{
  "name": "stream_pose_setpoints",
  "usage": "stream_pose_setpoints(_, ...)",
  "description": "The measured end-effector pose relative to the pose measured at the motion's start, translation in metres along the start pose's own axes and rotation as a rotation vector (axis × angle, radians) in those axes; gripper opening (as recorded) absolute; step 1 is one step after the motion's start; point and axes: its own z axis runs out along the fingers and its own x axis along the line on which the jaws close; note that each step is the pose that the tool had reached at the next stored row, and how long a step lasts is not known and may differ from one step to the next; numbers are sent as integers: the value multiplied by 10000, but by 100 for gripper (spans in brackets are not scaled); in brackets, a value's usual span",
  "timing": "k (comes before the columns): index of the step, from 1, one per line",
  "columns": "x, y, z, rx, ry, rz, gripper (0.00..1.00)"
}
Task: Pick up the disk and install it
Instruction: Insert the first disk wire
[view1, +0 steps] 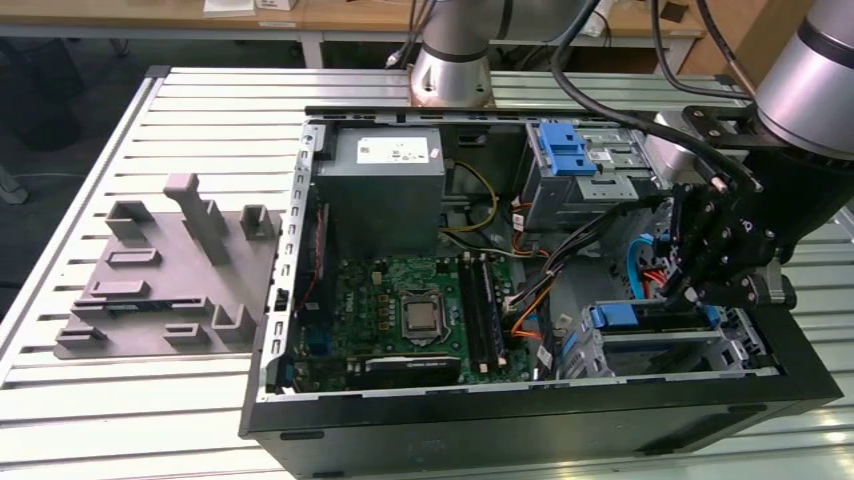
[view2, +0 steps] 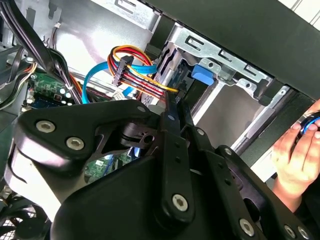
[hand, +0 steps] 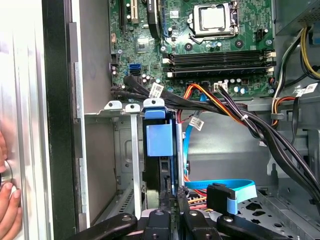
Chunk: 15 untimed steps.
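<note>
disk (hand: 159, 165): standing edge-on inside drive cage (hand: 116, 150) | hand (view1: 705, 285): above cage, fingers pinching the disk | progress: insertion apparently near complete

Blue-railed disk (hand: 159, 150) on edge, slotted upright in the metal drive cage (hand: 120, 150).

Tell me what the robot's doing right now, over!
Pincer down inside the computer case, over the drive cage. Disk standing in the cage slot, blue rail up. Cables alongside; a person's hand outside the case.
</note>
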Motion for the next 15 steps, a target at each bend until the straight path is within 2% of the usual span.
stream_pose_setpoints(5,2,0,-26,0,5,0,17)
stream_pose_setpoints(15,1,-4,-13,-7,5,-1,17)
